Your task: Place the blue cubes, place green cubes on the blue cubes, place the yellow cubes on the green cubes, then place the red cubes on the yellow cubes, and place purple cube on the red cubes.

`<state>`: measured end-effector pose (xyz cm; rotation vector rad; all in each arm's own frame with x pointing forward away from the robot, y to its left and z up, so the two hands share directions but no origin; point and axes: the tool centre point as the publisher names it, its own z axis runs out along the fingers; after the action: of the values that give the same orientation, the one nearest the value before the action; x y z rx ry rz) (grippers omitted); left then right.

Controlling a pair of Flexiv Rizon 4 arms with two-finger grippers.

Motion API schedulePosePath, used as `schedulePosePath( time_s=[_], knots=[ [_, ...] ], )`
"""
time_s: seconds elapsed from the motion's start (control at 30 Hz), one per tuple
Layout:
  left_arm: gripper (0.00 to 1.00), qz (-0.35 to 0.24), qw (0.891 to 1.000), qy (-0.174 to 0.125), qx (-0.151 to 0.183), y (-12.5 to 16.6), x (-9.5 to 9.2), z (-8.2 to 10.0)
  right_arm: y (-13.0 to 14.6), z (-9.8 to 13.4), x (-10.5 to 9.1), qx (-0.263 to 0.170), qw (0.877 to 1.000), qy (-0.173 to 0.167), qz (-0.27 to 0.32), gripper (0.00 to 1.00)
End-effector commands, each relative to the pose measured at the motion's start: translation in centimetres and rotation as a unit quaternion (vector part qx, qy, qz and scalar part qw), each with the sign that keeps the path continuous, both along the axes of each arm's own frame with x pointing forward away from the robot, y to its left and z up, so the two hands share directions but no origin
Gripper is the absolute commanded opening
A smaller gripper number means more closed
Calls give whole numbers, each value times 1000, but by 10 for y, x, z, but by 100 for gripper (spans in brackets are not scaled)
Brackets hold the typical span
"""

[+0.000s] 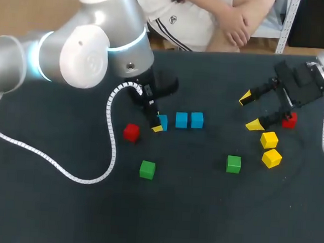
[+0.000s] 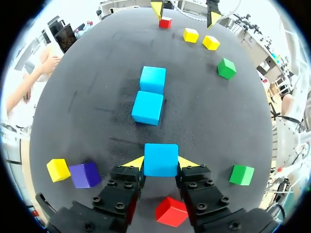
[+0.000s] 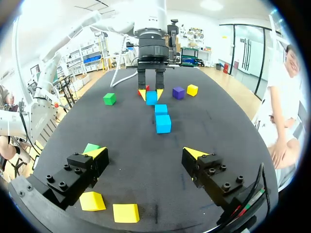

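Observation:
My left gripper [image 1: 158, 125] is shut on a blue cube [image 1: 163, 121], low over the table and in line with two more blue cubes [image 1: 181, 120] [image 1: 196, 120] to its right. In the left wrist view the held blue cube [image 2: 161, 159] sits between the yellow tips, with the other two blue cubes [image 2: 147, 107] [image 2: 153, 79] straight ahead. A red cube [image 1: 131, 132] lies just left of that gripper. My right gripper [image 1: 250, 111] hangs open at the right, empty, beside a red cube [image 1: 289, 120]. Two yellow cubes [image 1: 269, 139] [image 1: 271, 158] lie below it.
Green cubes [image 1: 147, 169] [image 1: 233, 164] lie toward the front. A purple cube [image 2: 84, 174] and a yellow cube [image 2: 58, 170] sit beside my left gripper, hidden under the arm in the head view. A white cable [image 1: 111, 146] loops across the table's left half.

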<state>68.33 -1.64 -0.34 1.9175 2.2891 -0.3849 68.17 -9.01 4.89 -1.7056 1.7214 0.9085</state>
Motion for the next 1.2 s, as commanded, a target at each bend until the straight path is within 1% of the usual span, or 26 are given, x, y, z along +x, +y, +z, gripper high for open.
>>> schedulePosePath(
  time_s=[0.03,1.1,1.2],
  knots=[
    [0,-1,1000,4,5,-3,3,3,0,0,0,1,1000,-1,0,100],
    [0,-2,1000,4,6,-3,5,3,0,0,0,1,1000,-1,0,100],
    [0,-5,1000,0,5,-2,5,5,0,0,0,1,1000,-1,0,100]
  ],
)
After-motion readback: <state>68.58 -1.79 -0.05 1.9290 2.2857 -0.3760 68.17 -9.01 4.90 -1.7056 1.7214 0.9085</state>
